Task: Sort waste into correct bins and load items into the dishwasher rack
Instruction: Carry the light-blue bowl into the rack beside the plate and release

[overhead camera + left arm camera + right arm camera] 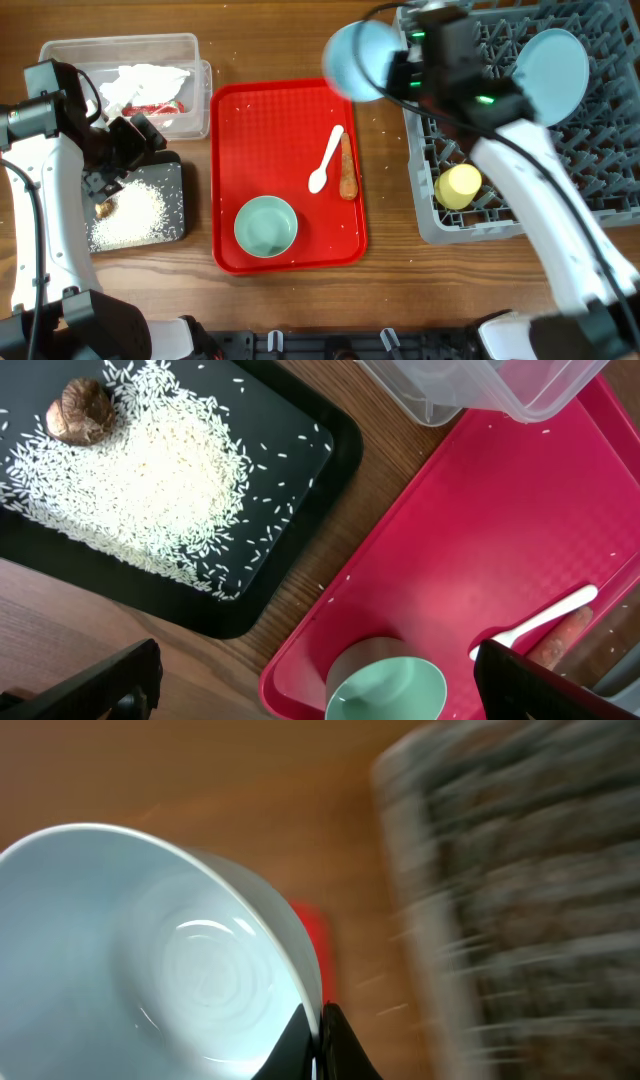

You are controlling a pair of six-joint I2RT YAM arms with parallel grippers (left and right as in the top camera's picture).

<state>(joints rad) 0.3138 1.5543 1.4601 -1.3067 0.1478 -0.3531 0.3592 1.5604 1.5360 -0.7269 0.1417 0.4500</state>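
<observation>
My right gripper point(396, 68) is shut on the rim of the light-blue bowl point(358, 58). It holds the bowl up in the air between the red tray and the dishwasher rack point(520, 215). In the right wrist view the fingers point(320, 1042) pinch the bowl's point(150, 950) edge. In the rack are a light-blue plate point(552, 70) and a yellow cup point(460, 186). My left gripper point(132, 143) hangs open over the black tray point(172, 172), which holds rice point(128, 216) and a nut scrap point(104, 208). The clear tub point(70, 55) holds tissue point(146, 80) and a wrapper point(156, 106).
The red tray point(250, 130) carries a pale-green bowl point(266, 226), a white spoon point(328, 160) and a carrot stick point(347, 170). In the left wrist view the green bowl point(390, 690) sits between my wide-open fingers point(100, 685). Rice grains point(150, 470) cover the black tray point(330, 450).
</observation>
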